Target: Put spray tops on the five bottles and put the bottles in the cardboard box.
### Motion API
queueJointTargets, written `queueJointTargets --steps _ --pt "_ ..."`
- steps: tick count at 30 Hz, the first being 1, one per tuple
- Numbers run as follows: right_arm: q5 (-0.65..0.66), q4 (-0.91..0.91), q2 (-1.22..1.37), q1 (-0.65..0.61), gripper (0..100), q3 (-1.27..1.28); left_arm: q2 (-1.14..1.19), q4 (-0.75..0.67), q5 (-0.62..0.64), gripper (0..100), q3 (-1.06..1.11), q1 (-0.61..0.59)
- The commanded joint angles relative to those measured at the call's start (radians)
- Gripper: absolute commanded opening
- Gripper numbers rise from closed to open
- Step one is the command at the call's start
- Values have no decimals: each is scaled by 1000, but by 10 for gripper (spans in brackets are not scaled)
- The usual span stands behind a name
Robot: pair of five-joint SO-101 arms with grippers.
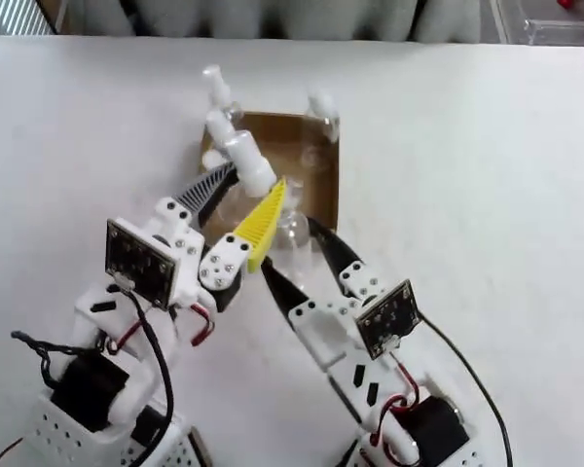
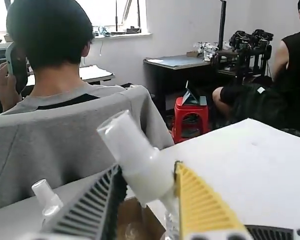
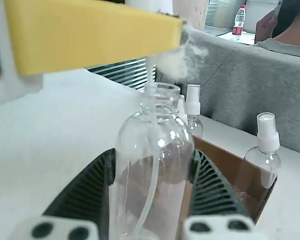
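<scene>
High view, left gripper [image 1: 248, 185]: I see its yellow finger and its black ribbed finger pinching a white plastic spray top [image 1: 245, 156]. The top leans over.
High view, right gripper [image 1: 290, 248]: its two black fingers squeeze a clear plastic bottle [image 1: 292, 226]. The bottle is at the near edge of the brown cardboard box [image 1: 316, 165].
High view, bottles with white tops: one [image 1: 217, 97] is at the box's far left corner and one [image 1: 321, 105] is at its far right corner. I cannot tell if they stand inside.
High view, white table [image 1: 467, 195]: the box sits on it.
Left wrist view, spray top [image 2: 135, 155]: it is stuck tight between the black ribbed finger [image 2: 95, 205] and the yellow finger [image 2: 200, 210]. Its long end points up.
Left wrist view, box [image 2: 132, 222]: it is low down, under the top. A bottle with a white top [image 2: 46, 197] stands past the black finger.
Right wrist view, bottle [image 3: 152, 165]: it stands straight up between my black fingers [image 3: 85, 200]. Its neck is open.
Right wrist view, thin tube [image 3: 149, 190]: it hangs down inside the bottle.
Right wrist view, spray top [image 3: 172, 60]: it is just above the neck, by the yellow finger [image 3: 90, 35], and not yet sitting on it.
Right wrist view, behind: bottles with white tops [image 3: 264, 145] are at the box [image 3: 230, 160].
</scene>
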Motion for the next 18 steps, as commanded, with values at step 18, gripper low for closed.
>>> queueJointTargets --steps 18 --pt "-8 -7 -4 4 15 -9 25 64 23 199 -14 15"
